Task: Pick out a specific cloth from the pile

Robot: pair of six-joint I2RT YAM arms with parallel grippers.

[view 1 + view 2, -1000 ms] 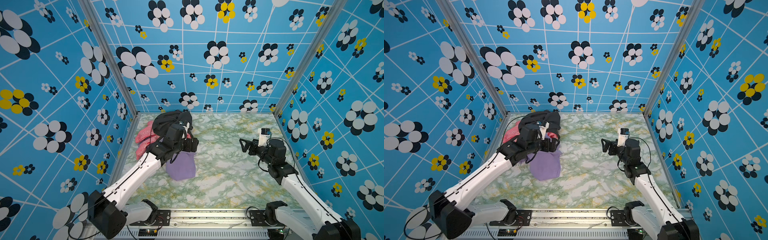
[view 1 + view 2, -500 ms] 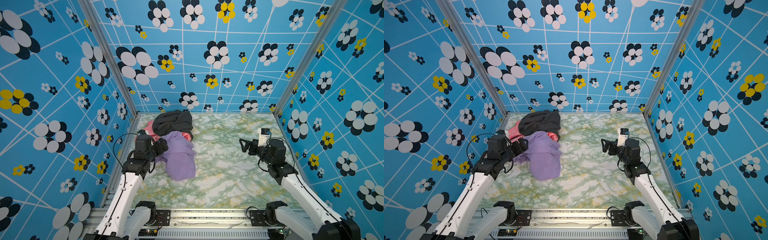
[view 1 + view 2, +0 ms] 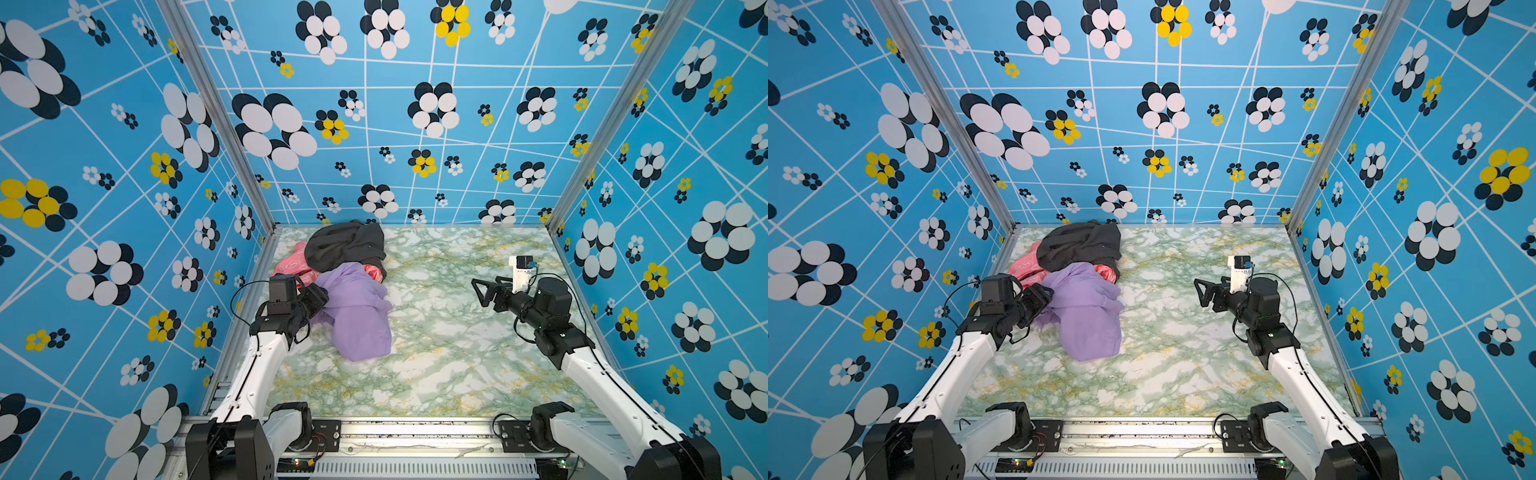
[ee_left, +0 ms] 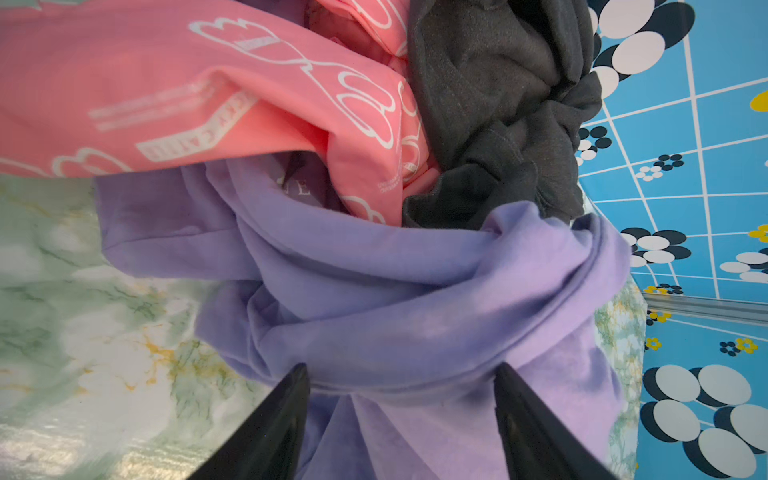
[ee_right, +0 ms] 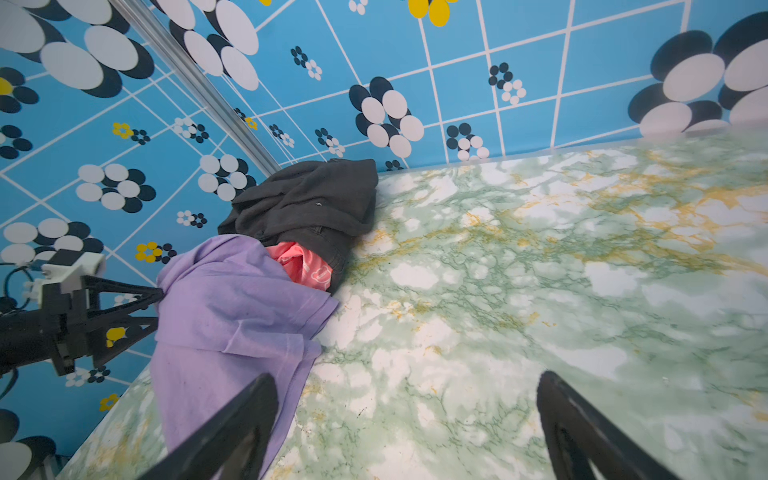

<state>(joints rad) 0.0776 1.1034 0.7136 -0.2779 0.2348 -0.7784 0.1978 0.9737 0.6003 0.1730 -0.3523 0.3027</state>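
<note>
**Left gripper straddles the lavender cloth; right gripper wide and empty**

The left gripper [image 4: 399,374] has its jaws apart with a bunched fold of the cloth [image 4: 415,299] lying between them. I cannot tell whether they press on it. Beyond its fingertips the cloth meets the rest of the pile [image 3: 338,255], touching the coral-pink cloth [image 4: 208,91] and the black garment [image 4: 498,104]. The right gripper [image 3: 480,293] stands wide open and holds nothing, above the bare marbled table [image 3: 436,353]. The cloth lies well ahead of its fingertips.
</note>
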